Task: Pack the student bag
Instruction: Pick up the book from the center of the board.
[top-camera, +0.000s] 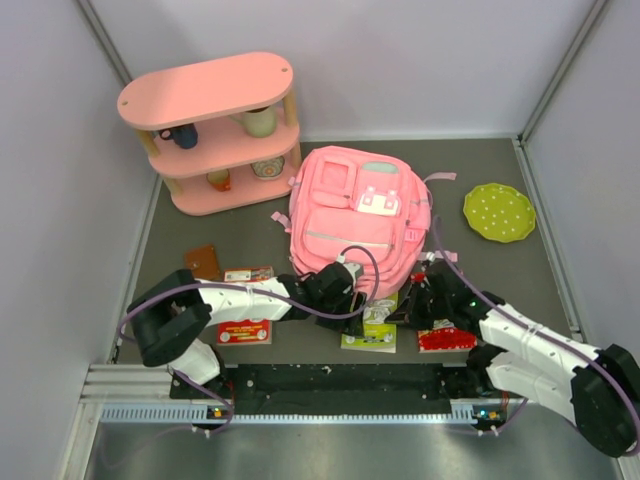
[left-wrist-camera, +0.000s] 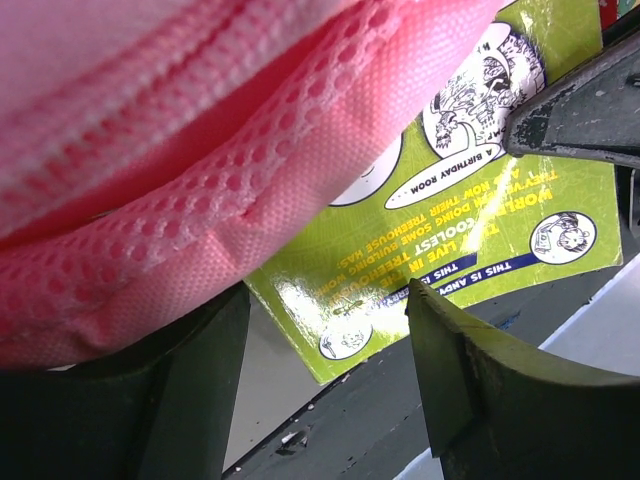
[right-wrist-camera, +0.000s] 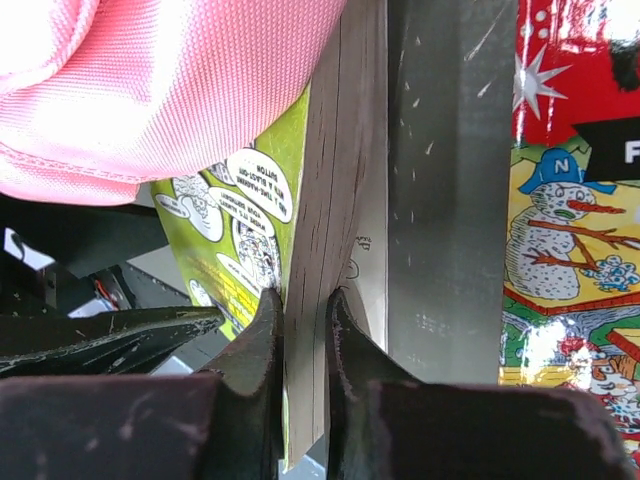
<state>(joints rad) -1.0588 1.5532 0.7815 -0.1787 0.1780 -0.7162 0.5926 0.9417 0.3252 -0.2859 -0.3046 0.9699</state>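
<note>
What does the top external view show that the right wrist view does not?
Only top external: the pink shelf and the green plate. Only right wrist: the right gripper shut on the page edge of the green book. Both: the student bag, the green book, the red book.

pink mesh of the student bag (left-wrist-camera: 190, 150) fills the upper left, overlapping a green book (left-wrist-camera: 480, 240) at centre right; the left hand (left-wrist-camera: 322, 345) shows 2 fingers apart along the bottom.
</note>
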